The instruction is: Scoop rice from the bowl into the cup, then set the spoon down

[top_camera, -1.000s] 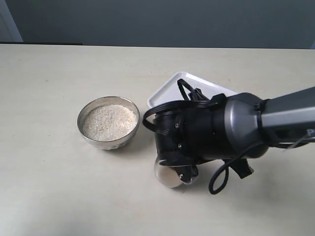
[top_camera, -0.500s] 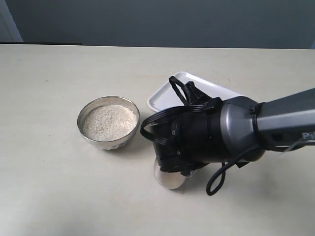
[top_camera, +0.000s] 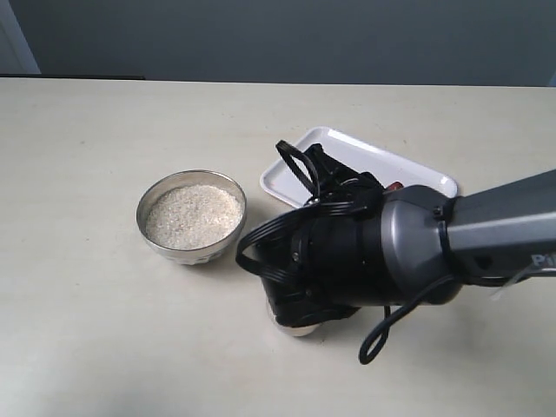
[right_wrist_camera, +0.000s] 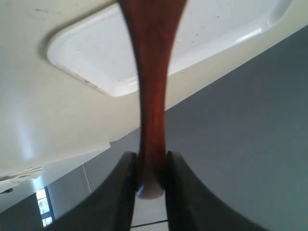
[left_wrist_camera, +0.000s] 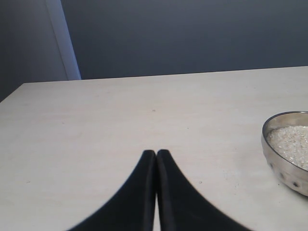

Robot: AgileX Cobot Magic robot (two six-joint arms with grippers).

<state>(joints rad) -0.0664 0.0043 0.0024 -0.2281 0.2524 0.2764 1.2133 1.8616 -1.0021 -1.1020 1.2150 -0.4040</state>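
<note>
The bowl (top_camera: 191,215) sits left of centre, filled with off-white rice (top_camera: 193,214); the left wrist view catches its rim (left_wrist_camera: 288,153) at the edge. My right gripper (right_wrist_camera: 151,155) is shut on the handle of the reddish-brown spoon (right_wrist_camera: 152,72), which points toward the white tray (right_wrist_camera: 96,57); the scoop runs out of that view. In the exterior view the right arm (top_camera: 373,252) covers the cup, and only a pale sliver of the cup (top_camera: 295,328) shows under it. The left gripper (left_wrist_camera: 156,153) is shut on nothing above bare table, left of the bowl.
A white rectangular tray (top_camera: 365,158) lies behind the right arm, partly covered by it. Black cables (top_camera: 300,169) loop off the wrist over the tray. The table (top_camera: 87,330) is pale beige, with a dark wall behind.
The right arm has swung left and higher over the cup, hiding nearly all of it. More of the tray's far right end now shows. The bowl has not moved.
</note>
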